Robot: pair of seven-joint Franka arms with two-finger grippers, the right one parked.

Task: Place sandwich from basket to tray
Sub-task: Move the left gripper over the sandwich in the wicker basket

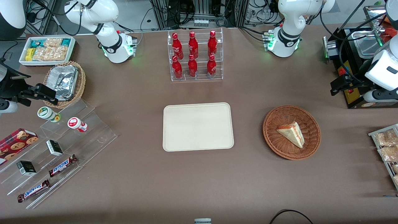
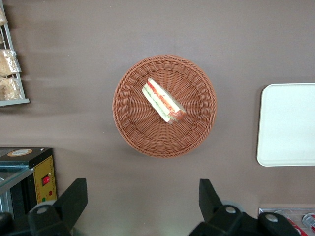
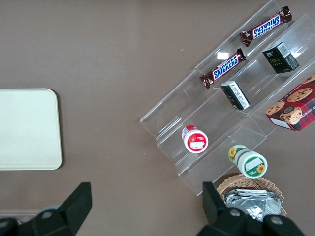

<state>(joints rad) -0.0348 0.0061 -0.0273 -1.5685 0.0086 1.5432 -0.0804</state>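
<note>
The sandwich, a pale bread wedge with a red and green filling edge, lies in the round reddish-brown basket. The cream tray sits bare beside the basket, at the table's middle. My gripper hangs high above the table toward the working arm's end, farther from the front camera than the basket. It is open, its fingers spread wide with only bare tabletop between them. It stands well apart from the sandwich.
A clear rack of red bottles stands farther from the front camera than the tray. A black appliance and a wire rack of snack packets flank the basket. Acrylic steps with snacks lie toward the parked arm's end.
</note>
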